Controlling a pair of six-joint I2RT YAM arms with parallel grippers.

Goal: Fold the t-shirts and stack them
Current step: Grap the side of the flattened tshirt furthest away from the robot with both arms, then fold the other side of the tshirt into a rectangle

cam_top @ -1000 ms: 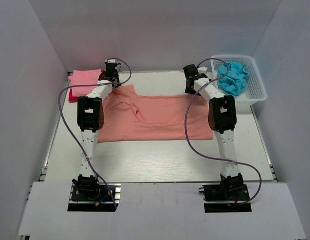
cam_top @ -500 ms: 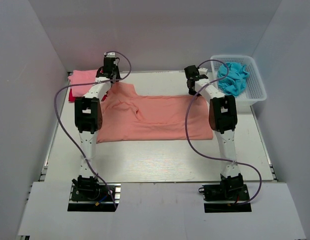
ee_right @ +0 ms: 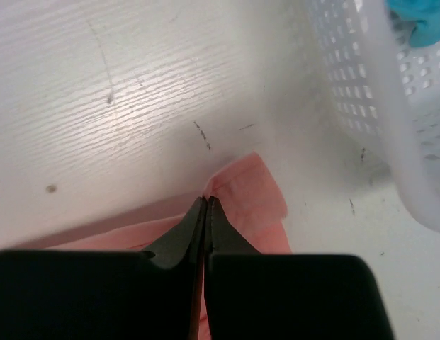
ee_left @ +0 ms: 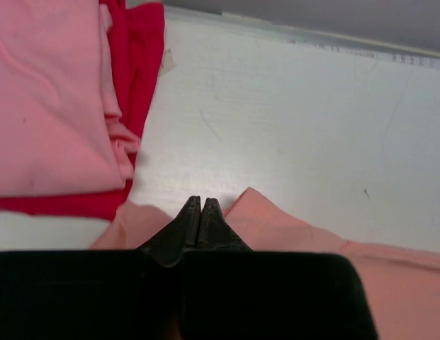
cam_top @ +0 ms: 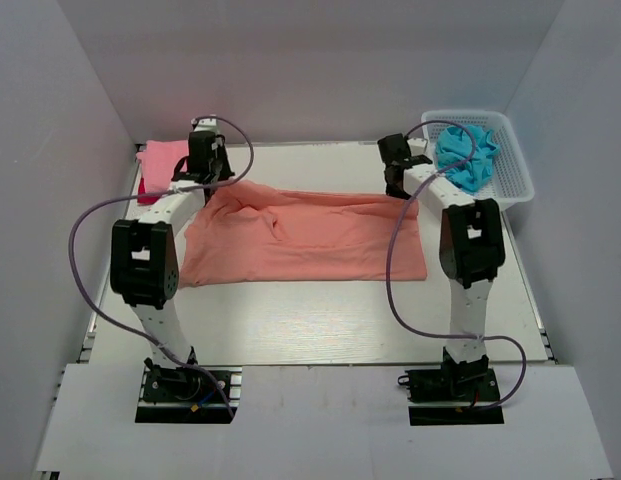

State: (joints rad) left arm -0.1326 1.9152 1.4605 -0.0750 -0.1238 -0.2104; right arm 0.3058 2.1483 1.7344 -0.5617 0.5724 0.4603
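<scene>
Large salmon-orange cloth t-shirt (cam_top: 310,235) lies spread flat across the middle of the white tabletop (cam_top: 310,320), long side running left to right, with some creases left of its centre.

At the shirt's far left corner, left pincer (ee_left: 200,203): fingers pressed together, pinching the salmon cloth, which peaks up on both sides of the tips.

At the shirt's far right corner, right pincer (ee_right: 207,201): fingers likewise pressed together, a puckered bit of hem caught at the tips.

Just beyond the shirt's far left corner, folded light pink cloth t-shirt (ee_left: 49,106) rests on top of a red cloth t-shirt (ee_left: 145,64), with the red edge showing beneath.

Right of the shirt's far right corner, white plastic lattice basket (cam_top: 518,180) holds a crumpled turquoise-blue cloth t-shirt (cam_top: 465,158). The basket wall stands near the pinched corner, not touching it.
</scene>
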